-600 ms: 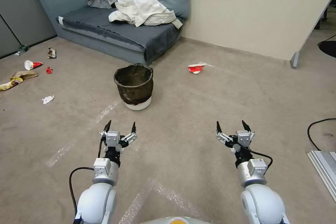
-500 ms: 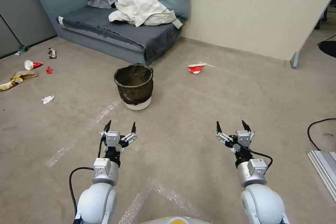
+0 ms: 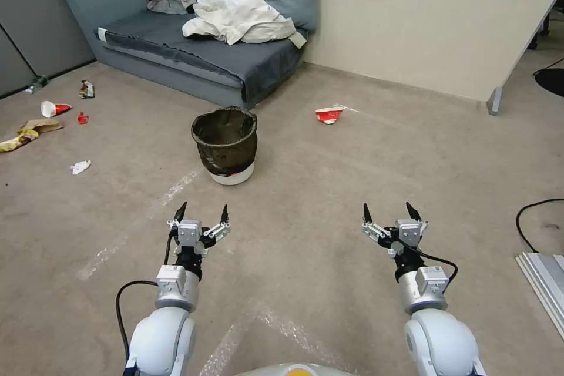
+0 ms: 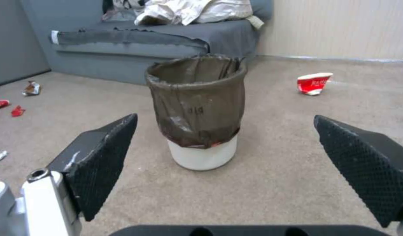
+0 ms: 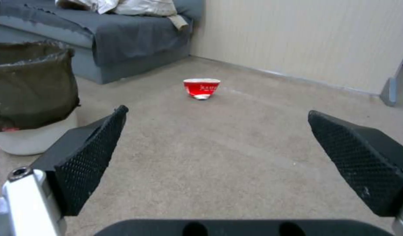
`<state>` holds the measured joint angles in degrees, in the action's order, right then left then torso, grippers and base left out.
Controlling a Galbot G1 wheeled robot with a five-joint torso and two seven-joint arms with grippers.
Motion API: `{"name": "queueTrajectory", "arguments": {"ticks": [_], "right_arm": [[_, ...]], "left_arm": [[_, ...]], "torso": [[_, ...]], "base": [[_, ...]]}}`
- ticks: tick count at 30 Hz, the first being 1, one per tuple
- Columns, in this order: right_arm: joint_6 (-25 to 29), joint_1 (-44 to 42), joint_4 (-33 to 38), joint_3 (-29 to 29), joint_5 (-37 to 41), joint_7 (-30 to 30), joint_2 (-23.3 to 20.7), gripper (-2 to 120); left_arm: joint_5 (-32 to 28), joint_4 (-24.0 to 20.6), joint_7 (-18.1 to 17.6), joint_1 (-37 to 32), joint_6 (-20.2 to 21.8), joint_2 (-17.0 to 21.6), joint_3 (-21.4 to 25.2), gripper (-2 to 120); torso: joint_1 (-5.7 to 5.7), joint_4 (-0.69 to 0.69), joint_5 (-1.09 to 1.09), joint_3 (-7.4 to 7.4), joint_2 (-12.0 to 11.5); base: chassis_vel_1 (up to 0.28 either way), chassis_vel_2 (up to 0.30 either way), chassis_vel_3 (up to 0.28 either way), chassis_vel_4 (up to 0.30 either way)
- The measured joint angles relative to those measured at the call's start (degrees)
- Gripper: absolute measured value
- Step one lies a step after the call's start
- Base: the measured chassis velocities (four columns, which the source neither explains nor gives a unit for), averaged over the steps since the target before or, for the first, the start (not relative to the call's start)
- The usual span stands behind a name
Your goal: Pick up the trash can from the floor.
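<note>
Both the left end effector [image 3: 200, 213] and right end effector [image 3: 388, 212] hover wide open and empty; the trash can [image 3: 225, 144], upright on the floor [image 3: 329, 188], probably demands a rim grip by the left.

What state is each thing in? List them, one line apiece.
trash can: upright on the floor, bag-lined, ungrasped.
left claw: open, empty, short of the can.
right claw: open, empty, over bare carpet.
red-and-white cup: crushed, lying on its side beyond the can.
sofa: strewn with crumpled clothes.
litter: scattered on the carpet, off to the left.
</note>
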<state>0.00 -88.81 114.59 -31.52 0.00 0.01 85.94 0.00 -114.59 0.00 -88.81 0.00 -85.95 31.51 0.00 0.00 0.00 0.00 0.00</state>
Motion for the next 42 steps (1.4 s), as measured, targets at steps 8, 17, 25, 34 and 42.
{"name": "queueTrajectory", "arguments": {"ticks": [8,17,25,34,42], "right_arm": [[0.0,0.0,0.0,0.0,0.0,0.0,0.0,100],[-0.94,-4.09,7.36,0.5,0.1,1.06,1.44,100],[-1.85,-8.62,15.66,1.03,0.28,2.15,2.93,100],[-3.09,-14.95,27.06,1.57,1.05,3.89,5.26,100],[-3.29,-15.13,27.07,0.9,1.55,4.09,5.4,100]], "left_arm": [[0.0,0.0,0.0,0.0,0.0,0.0,0.0,100],[-1.75,-7.39,-0.99,-4.22,0.81,1.76,2.28,100],[-3.89,-15.58,-2.16,-8.85,1.73,3.64,4.66,100],[-7.7,-27.03,-4.14,-15.52,3.43,6.57,8.38,100],[-9.37,-29.34,-6.57,-19.14,5.71,7.76,10.77,100]], "torso": [[0.0,0.0,0.0,0.0,0.0],[0.0,0.0,-0.01,0.0,0.0],[0.0,0.0,0.01,0.0,0.0],[0.0,-0.02,-0.02,0.0,0.0],[0.0,0.0,0.0,0.0,0.0]], "base": [[0.0,0.0,0.0,0.0],[0.0,0.0,0.0,0.0],[0.0,0.0,0.0,0.0],[0.0,0.0,0.0,0.0],[0.0,0.0,0.0,0.0]]}}
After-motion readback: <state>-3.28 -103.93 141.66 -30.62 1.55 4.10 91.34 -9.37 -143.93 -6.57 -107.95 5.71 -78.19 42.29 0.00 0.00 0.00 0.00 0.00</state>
